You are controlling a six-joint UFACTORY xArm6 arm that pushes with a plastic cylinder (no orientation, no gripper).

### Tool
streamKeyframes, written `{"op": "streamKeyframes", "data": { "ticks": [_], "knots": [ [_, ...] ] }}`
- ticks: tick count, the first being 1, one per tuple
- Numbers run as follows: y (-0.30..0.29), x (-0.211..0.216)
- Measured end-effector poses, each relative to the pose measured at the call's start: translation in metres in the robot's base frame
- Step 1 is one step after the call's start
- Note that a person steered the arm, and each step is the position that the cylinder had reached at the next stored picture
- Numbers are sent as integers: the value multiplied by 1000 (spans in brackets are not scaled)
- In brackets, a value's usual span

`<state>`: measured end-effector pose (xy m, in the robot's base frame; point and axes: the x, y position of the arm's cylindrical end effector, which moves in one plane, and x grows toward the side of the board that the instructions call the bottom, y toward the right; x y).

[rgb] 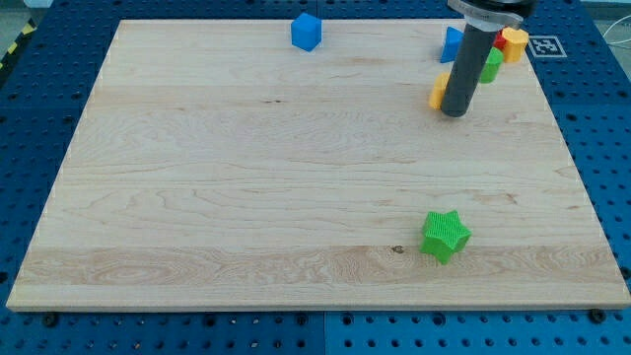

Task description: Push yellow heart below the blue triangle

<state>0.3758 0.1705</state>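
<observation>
Surface: pale wooden board (296,168) on a blue perforated table (611,158).
Rod: dark and straight, coming down from the view's top right; no jaws of any kind, so nothing can be gripped or held.
Tip: my tip (454,112) sits on the board near its upper right corner.
Yellow block: a yellow-orange piece (439,91) touches the rod's left side, just above my tip; mostly hidden, so its heart shape cannot be confirmed.
Blue triangle: blue piece (452,44) up and just left of the rod, partly covered by it.
Green block: small green piece (490,67) just right of the rod.
Red and orange pieces: (514,43) up and right of my tip, beyond the green block.
Blue cube: (307,32) well left of my tip, near the top edge.
Green star: (445,236) well below my tip, apart from everything else.
</observation>
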Motion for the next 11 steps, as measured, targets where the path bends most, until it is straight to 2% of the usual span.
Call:
{"op": "streamKeyframes", "data": {
  "ticks": [3, 7, 11],
  "knots": [
    [-21, -7],
    [-2, -47],
    [12, -49]
  ]
}}
